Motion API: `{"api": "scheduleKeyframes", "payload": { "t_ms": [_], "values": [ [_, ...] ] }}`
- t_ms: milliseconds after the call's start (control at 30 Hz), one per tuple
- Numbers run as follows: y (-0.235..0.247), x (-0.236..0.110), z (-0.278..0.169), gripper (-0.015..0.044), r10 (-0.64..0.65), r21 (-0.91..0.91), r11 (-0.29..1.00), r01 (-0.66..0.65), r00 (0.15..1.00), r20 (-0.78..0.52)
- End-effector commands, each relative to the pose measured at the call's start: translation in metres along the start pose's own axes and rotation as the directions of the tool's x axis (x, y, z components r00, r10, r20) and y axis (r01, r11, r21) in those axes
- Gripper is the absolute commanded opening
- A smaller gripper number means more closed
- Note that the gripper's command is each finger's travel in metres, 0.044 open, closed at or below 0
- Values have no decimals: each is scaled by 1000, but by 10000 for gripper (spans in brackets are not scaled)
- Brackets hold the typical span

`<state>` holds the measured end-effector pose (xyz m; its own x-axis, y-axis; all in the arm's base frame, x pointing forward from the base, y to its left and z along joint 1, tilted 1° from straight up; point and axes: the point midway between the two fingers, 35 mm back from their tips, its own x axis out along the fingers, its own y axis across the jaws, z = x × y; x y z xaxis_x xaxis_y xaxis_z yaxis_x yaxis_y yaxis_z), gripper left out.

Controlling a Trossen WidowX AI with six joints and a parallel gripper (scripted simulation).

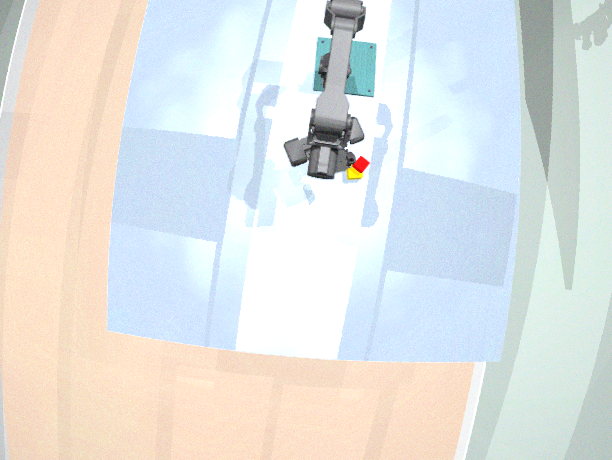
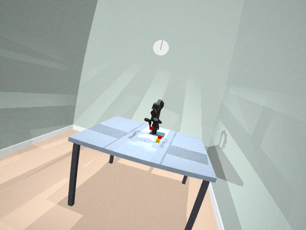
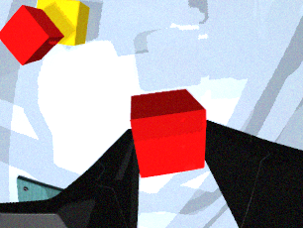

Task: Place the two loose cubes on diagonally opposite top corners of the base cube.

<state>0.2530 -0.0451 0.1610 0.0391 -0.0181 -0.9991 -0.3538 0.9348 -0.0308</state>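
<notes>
Item 1, gripper (image 3: 167,161): you see it clamped on a red cube (image 3: 167,133), dark fingers pressing its left and right faces; finger roots cut off by the wrist view's bottom edge. From the top view the held cube is hidden under the wrist housing (image 1: 322,160), so its height above the table (image 1: 450,300) can't be judged there; ext. view shows it only as a small red speck (image 2: 151,128). Item 2, yellow base cube (image 1: 353,173): sits just beside the arm, near the teal base plate (image 1: 367,55) toward the table's far edge, mid-width. Item 3, second red cube (image 1: 361,163): capping one top corner of the yellow one, overhanging; contact seam too small to make out.
</notes>
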Motion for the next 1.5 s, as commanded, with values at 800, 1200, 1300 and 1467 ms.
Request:
{"api": "scheduleKeyframes", "payload": {
  "t_ms": [800, 1200, 1300, 1467],
  "values": [
    [38, 2, 60, 105, 7, 652, 758, -7, 1000, 2],
    [60, 5, 84, 105, 9, 850, 527, -8, 1000, 4],
    [60, 5, 85, 105, 9, 852, 523, -8, 1000, 4],
    [60, 15, 84, 105, 9, 853, 521, -8, 1000, 4]
  ]
}}
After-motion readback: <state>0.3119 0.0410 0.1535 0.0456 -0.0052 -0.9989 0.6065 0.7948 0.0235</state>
